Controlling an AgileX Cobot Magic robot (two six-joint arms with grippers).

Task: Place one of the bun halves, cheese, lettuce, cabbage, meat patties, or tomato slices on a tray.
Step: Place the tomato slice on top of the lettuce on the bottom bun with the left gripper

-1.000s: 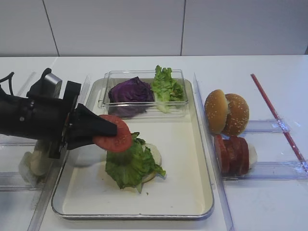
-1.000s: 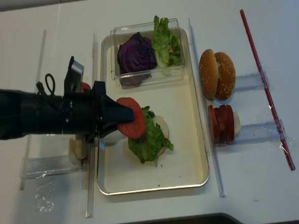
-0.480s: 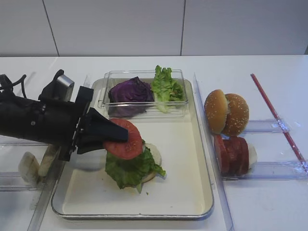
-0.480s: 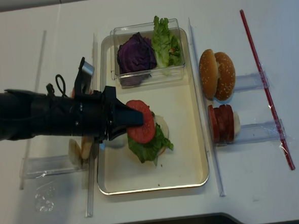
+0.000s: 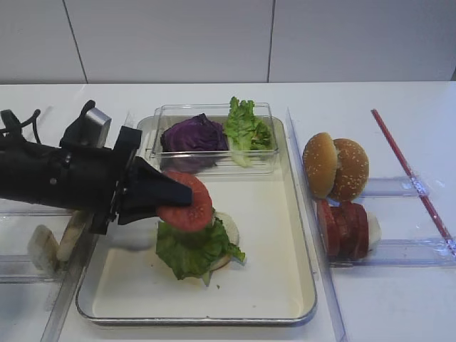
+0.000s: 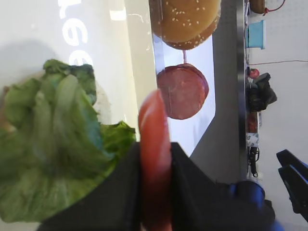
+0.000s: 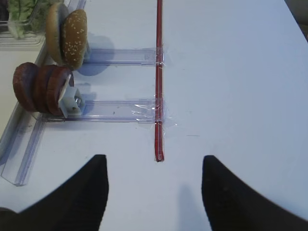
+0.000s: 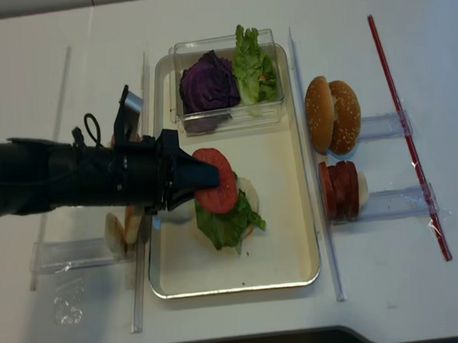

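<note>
Tray [image 5: 299, 285] taken as landmark: metal rim, cream floor, centre of the white table [image 5: 399, 299].

Left gripper [image 5: 187, 202] reaches in over the tray's left rim, clenched on a tomato slice [image 5: 189, 203]. In the left wrist view the slice [image 6: 155, 159] stands edge-on, pinched between the two dark fingers [image 6: 120, 192]. It sits tilted above the lettuce leaf [image 5: 192, 246]; whether it touches the leaf is unclear from these angles.

The leaf lies on a pale bun half [image 5: 229, 231] on the tray floor, a little left of the tray's centre.

At the tray's far end: a clear plastic box [image 5: 214, 114] holding the purple cabbage [image 5: 194, 135] on the left and more lettuce [image 5: 246, 128] on the right.

Right of the tray, off it: two bun halves [image 5: 335, 167] standing on edge in a clear rack, and nearer the camera a row of meat patties [image 5: 345, 229], also on edge. A red strip [image 5: 410, 171] runs along the table beyond them.

Left of the tray, pale pieces [image 5: 44, 246] in another clear rack; too small to identify.

Right gripper [image 7: 154, 192]: fingertips spread apart, nothing between them, hovering over bare table right of the tray, near the strip's end.
</note>
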